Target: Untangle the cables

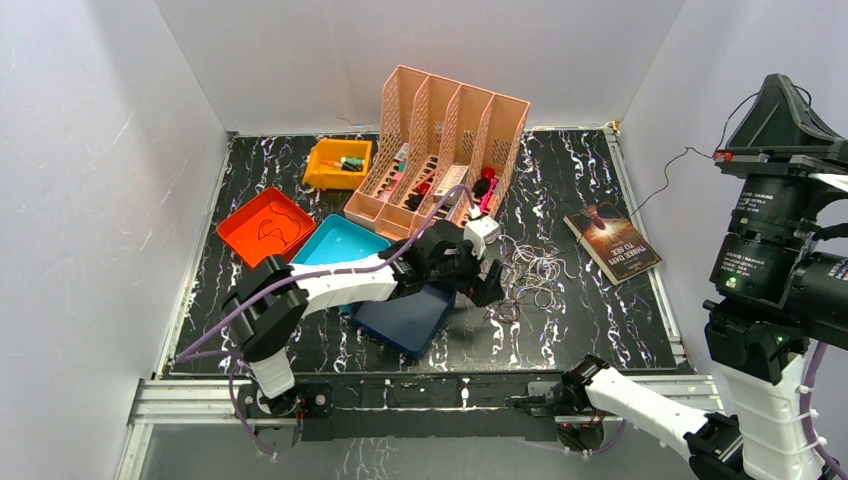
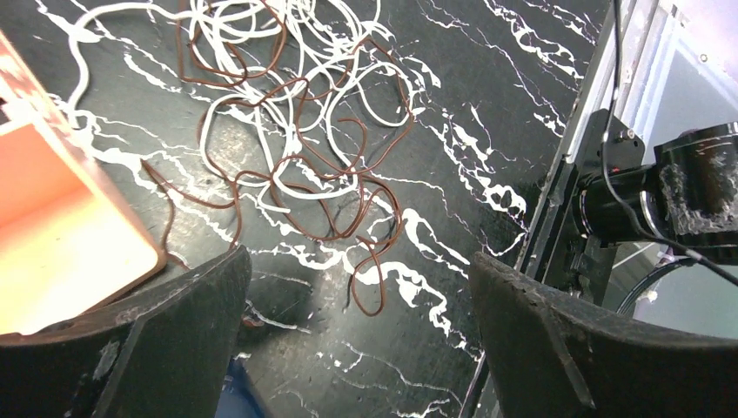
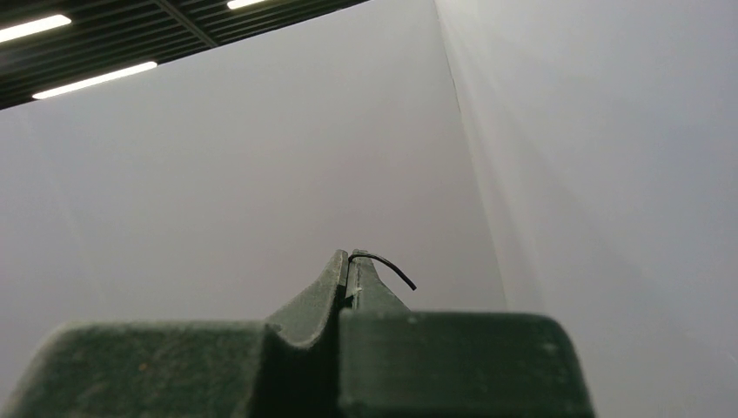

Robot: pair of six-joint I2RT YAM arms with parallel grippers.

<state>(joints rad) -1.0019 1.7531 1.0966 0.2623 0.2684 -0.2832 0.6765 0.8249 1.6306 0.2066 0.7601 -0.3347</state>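
Left end effector [image 2: 357,266] stands wide, its two dark fingers [image 2: 165,322] spread to either side of the wrist view, gripping nothing. It is poised over a black marble-patterned surface [image 2: 505,96] with white veins. Between the fingers and just beyond them lies the near end of the cables [image 2: 287,131], a loose tangle of thin curly wires, some dark brown and some white, overlapping in many loops. One brown loop reaches closest to the gap between the fingers. The fingertips do not touch the surface.

From above, the left end effector [image 1: 482,278] sits at the left edge of the cables [image 1: 532,272], which lie mid-surface, to the right of a dark navy rectangular tray [image 1: 405,318] and in front of a peach perforated plastic file organiser [image 1: 440,140]. A paperback book [image 1: 612,243] lies well apart on the right.

The right end effector [image 1: 530,403] is raised high on the right, well away from the tangle. In its wrist view the right end effector [image 3: 350,261] is closed tight, aimed at a pale wall, and a short thin black strand [image 3: 387,266] curls out from the seam between its tips, seemingly pinched there.
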